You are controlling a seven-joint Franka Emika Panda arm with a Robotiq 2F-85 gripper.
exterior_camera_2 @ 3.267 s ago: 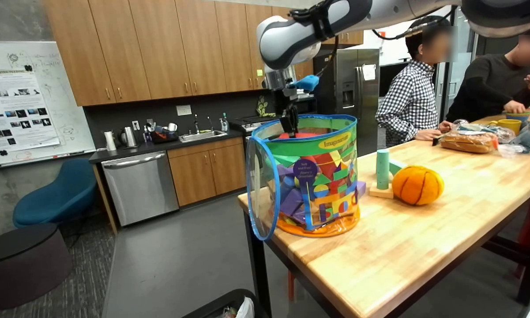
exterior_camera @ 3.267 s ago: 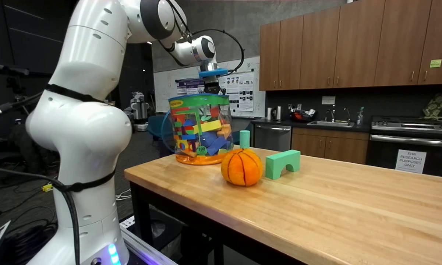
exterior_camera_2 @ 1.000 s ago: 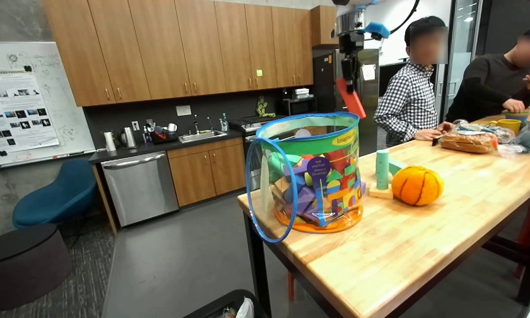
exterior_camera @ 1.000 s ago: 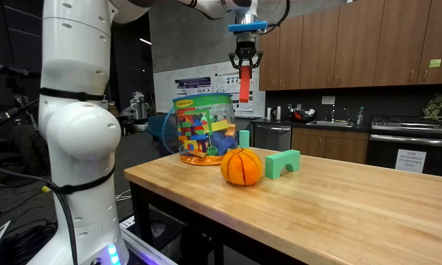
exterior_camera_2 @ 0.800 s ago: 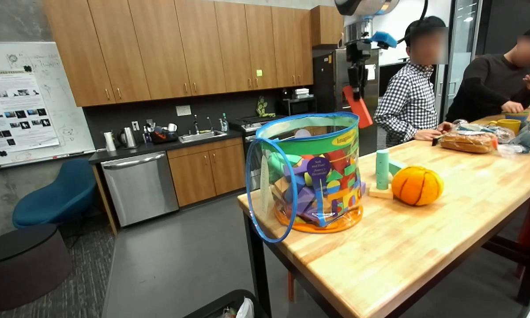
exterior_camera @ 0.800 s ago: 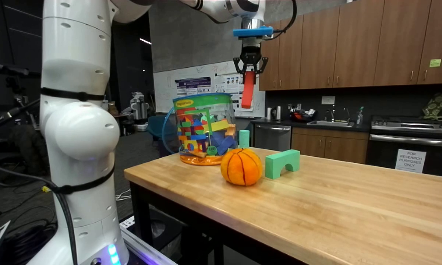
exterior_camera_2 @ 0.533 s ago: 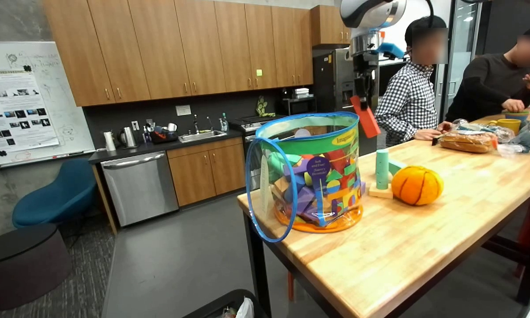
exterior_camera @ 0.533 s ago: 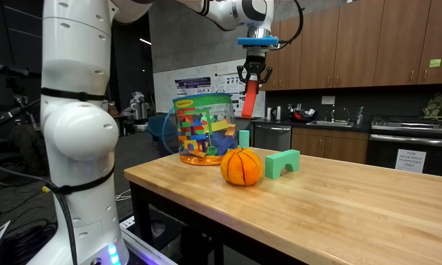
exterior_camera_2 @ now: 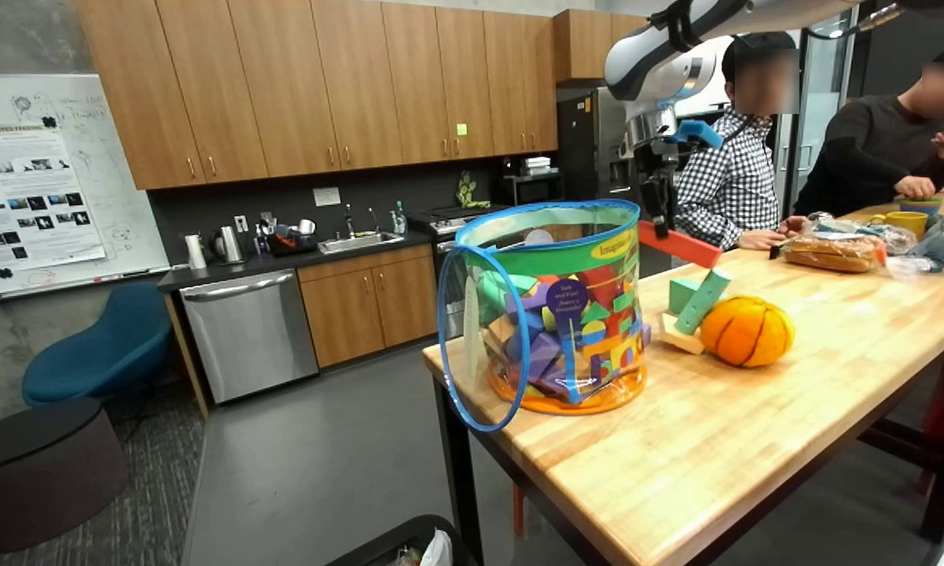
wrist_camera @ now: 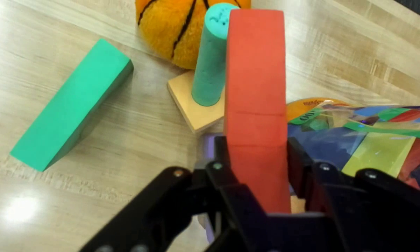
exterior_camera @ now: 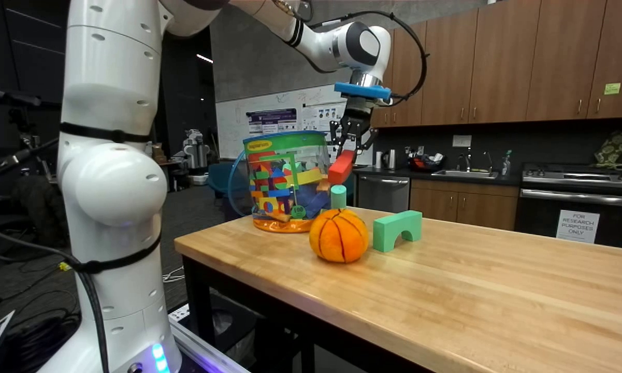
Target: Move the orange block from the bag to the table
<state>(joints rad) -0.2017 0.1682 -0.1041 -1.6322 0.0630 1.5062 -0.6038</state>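
Check out the grip of the pincer [wrist_camera: 258, 150]: closed in to just the width of the long red block [exterior_camera_2: 688, 246], snug on both sides. Reads more red than orange, but probably counts as the orange one in the task. Already out of the clear bag [exterior_camera: 290, 142] and up in the air just beside it, over the table [exterior_camera: 471, 290]. Not set down yet, so call the job more than half done, at a guess.

Held nearer one end, leaving most of the length sticking out. Makes for plenty of leverage, so likely easy to twist with any push on the tip. Hangs tilted, free end lower, right by the top of a green cylinder [exterior_camera_2: 702, 303] in an exterior view. Touching or only just apart? Can't say for sure, but seems to be pushing on it, given the lean of that cylinder toward the orange ball [exterior_camera_2: 748, 332]. Doesn't help to have a small, tipped-looking tan tile [wrist_camera: 204, 117] under the cylinder and maybe just the ball for a prop.

Would lift off and swing away from the cylinder, maybe past the green arch [exterior_camera: 396, 225], before lowering. Otherwise, risks toppling the cylinder and working the block loose.
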